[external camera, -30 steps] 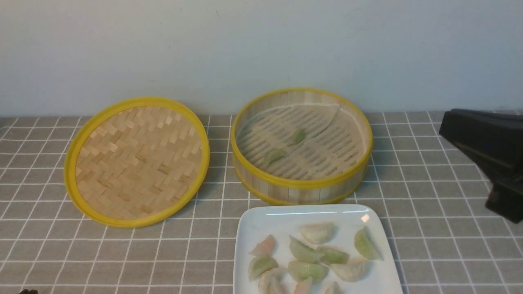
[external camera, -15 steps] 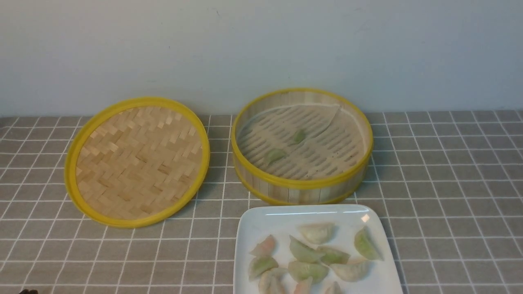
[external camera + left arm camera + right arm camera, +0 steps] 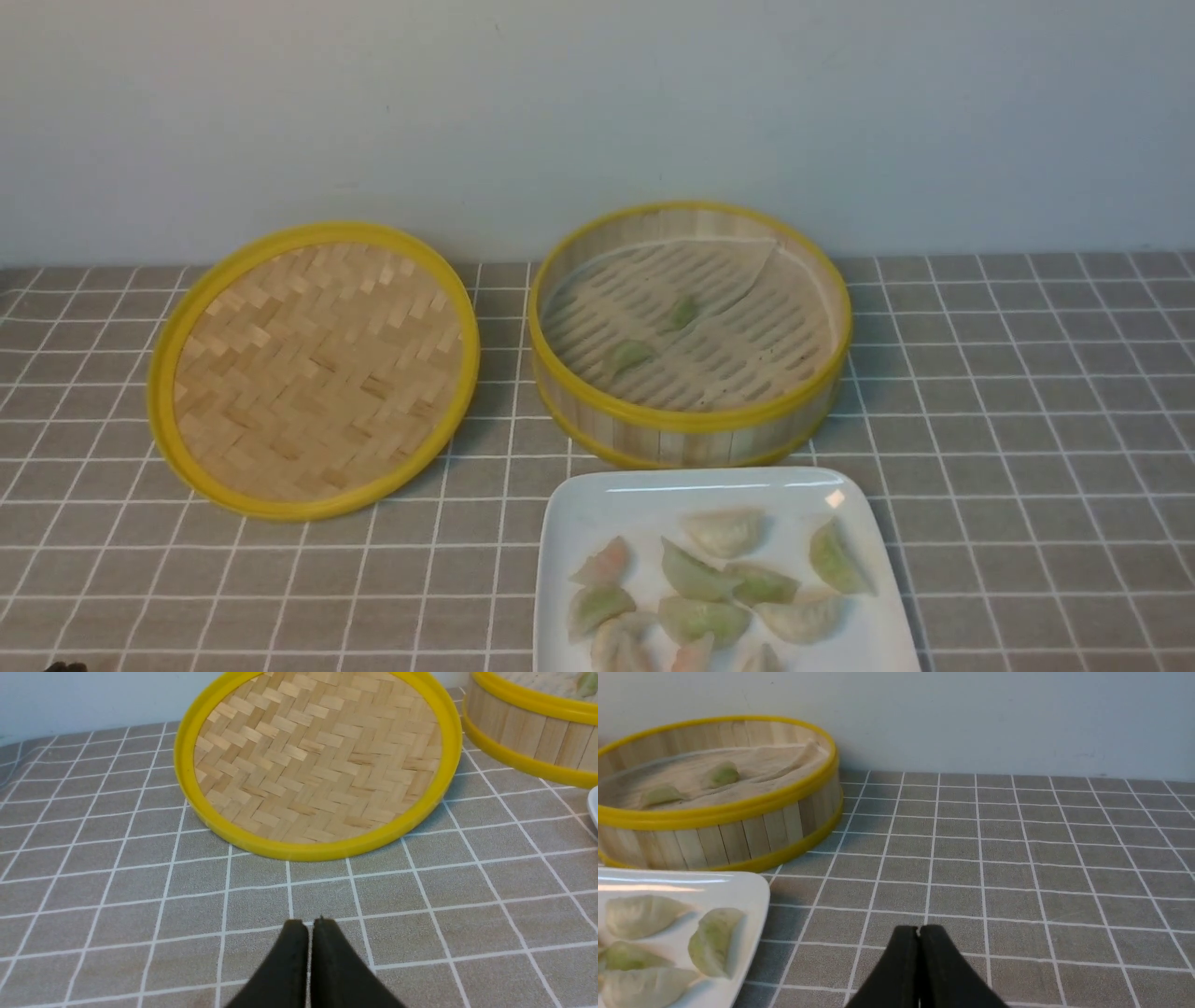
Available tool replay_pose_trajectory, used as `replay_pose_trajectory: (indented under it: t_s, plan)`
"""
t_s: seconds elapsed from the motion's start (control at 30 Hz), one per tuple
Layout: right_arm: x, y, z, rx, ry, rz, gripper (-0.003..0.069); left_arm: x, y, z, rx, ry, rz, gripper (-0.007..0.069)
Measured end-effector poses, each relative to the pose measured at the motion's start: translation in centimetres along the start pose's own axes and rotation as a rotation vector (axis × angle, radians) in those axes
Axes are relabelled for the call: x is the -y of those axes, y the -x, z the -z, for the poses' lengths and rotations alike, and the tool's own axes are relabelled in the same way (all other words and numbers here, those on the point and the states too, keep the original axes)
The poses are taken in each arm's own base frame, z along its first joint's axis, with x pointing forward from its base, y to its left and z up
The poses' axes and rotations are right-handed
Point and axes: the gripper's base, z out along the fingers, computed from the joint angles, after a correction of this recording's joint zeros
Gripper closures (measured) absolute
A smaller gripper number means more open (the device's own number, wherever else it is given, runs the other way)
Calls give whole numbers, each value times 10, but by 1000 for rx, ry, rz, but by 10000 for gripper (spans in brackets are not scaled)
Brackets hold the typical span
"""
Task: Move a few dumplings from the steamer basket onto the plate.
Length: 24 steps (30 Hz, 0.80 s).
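Because the front view cuts off the near part of the plate (image 3: 878, 579), I cannot count all dumplings (image 3: 702, 620) on it, green, whitish and pinkish. Behind the plate, I see the steamer basket (image 3: 691, 417) with two green dumplings on its pale liner (image 3: 766, 336). My right pincer (image 3: 919, 929) is clenched with nothing between its tips, and my left pincer (image 3: 310, 924) looks also closed, both only partly visible.

Dumplings (image 3: 705, 621) lie on the plate (image 3: 583, 523), before the steamer basket (image 3: 691, 420), right of the lid (image 3: 317, 373).
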Motion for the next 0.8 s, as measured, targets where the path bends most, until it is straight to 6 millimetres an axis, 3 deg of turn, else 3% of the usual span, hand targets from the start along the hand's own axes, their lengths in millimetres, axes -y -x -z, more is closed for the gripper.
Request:
replay_pose_trajectory:
  t_s: [0.8]
  plan:
    - [3, 0, 0, 0, -58, -20, 673, 0, 0, 0, 1, 0, 0, 629]
